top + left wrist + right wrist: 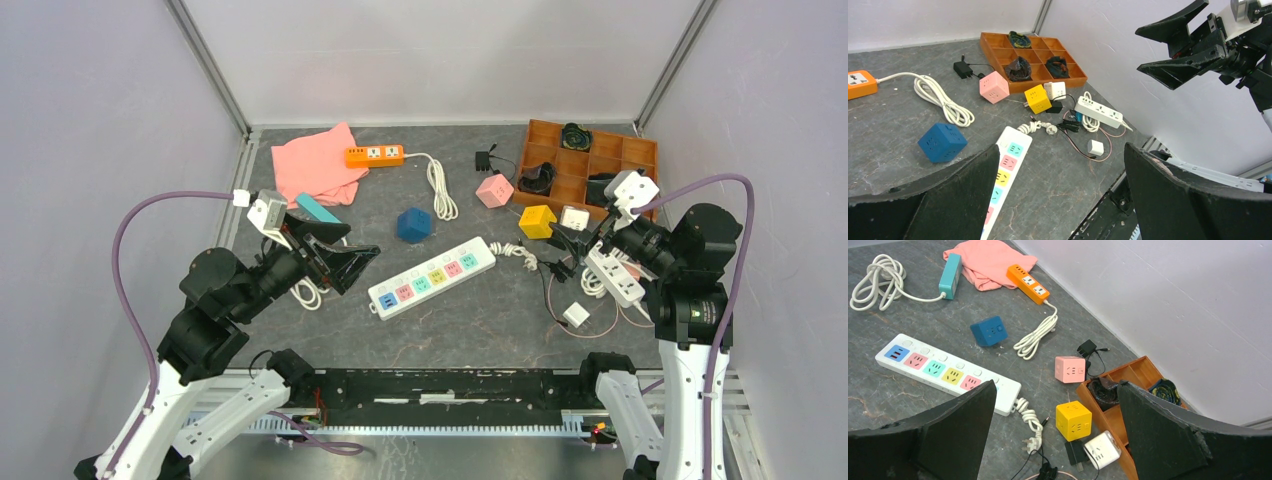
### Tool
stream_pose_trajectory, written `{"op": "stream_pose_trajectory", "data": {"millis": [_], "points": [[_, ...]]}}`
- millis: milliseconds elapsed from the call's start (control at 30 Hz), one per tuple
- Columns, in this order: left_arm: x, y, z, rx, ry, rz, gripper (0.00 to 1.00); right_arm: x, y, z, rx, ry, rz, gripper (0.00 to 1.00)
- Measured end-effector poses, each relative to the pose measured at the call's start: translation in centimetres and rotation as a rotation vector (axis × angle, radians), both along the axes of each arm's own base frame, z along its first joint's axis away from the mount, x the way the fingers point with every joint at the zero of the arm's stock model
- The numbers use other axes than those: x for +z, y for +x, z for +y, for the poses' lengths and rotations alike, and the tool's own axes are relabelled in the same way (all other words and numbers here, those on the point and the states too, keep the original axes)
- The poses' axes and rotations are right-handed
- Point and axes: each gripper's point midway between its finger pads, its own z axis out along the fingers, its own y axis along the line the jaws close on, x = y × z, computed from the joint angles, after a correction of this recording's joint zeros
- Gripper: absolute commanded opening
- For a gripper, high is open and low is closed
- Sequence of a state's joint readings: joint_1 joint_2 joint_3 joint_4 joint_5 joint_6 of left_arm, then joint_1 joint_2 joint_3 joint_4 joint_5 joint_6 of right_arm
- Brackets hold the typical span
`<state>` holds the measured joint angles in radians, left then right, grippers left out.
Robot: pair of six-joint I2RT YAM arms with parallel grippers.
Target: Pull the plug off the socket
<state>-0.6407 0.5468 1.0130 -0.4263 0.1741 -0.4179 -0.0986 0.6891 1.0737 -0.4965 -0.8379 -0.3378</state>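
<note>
Under both arms, dark table (480, 330), cluttered. The biggest item, an orange tray (640, 150), sits beyond the right gripper (1057, 386), with dark bundles in several compartments. I read that gripper's fingers as spread wide with nothing between them. It hangs over a plain white strip (615, 278) and a tangle of thin cables. A pink cloth (318, 165) lies past the left gripper (360, 270), off to its left. Left fingers are also spread wide, holding nothing.

Socket (432, 277): long, white, pastel outlets, flat on the table between the two grippers and nearer the left one. From the left wrist it runs forward from beside the left-hand finger, and I cannot tell whether the tips touch it. From the right wrist it lies ahead and left, part of its near edge hidden behind the left-hand finger. Its white cord curls off the end nearer the right gripper, and a white plug (1030, 444) lies on the table there.

Orange strip (374, 155) and teal strip (318, 208) lie beyond the left fingers, by the cloth. Blue cube (414, 224) sits just past the socket. Yellow cube (537, 221) and pink cube (494, 190) are ahead of the right fingers, near the tray, with a white cube (574, 218) beside the yellow one. Black adapter (484, 160) sits past the pink cube. Small charger (576, 314) lies on the near side of the right fingers.
</note>
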Motion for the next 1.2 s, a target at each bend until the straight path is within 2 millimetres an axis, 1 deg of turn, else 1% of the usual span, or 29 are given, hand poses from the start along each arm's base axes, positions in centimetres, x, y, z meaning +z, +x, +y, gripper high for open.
{"op": "stream_pose_trajectory", "data": {"millis": [1200], "points": [[-0.18,-0.04,0.17,0.007,0.003,0.005,1.00,-0.15,-0.31,0.27,0.018,0.004,0.015,0.98]]}}
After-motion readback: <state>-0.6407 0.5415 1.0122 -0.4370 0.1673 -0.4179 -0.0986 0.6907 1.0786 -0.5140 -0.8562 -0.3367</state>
